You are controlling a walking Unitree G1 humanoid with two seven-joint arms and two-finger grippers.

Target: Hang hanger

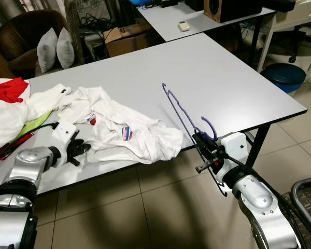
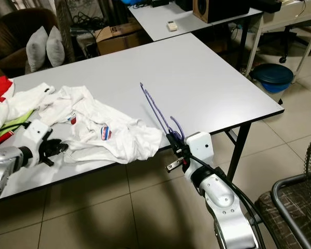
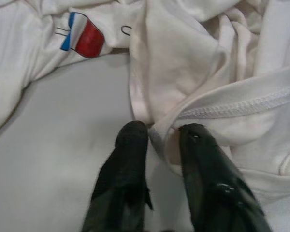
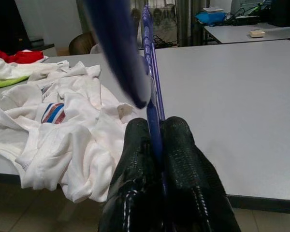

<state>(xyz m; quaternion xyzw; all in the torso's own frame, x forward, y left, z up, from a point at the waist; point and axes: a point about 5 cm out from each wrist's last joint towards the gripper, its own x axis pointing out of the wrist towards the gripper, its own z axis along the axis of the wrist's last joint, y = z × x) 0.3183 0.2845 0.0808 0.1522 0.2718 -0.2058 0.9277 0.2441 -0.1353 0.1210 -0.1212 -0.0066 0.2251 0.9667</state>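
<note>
A thin purple hanger (image 1: 182, 115) stands tilted over the front edge of the grey table (image 1: 212, 72), its hook (image 1: 209, 126) near my right gripper (image 1: 203, 146). That gripper is shut on the hanger's bar (image 4: 153, 104), just off the table's front edge. A crumpled white T-shirt (image 1: 125, 129) with a red and blue badge lies on the table to the hanger's left. My left gripper (image 3: 160, 136) is at the shirt's near left edge, open around a fold of its stitched hem (image 3: 232, 106).
More clothes, red, white and lime green (image 1: 10, 106), are heaped at the table's left end. A second table (image 1: 197, 21) stands behind, with a brown armchair (image 1: 26, 41) at back left. A blue bin (image 1: 284, 77) and a metal chair frame (image 1: 306, 199) sit on the tiled floor at right.
</note>
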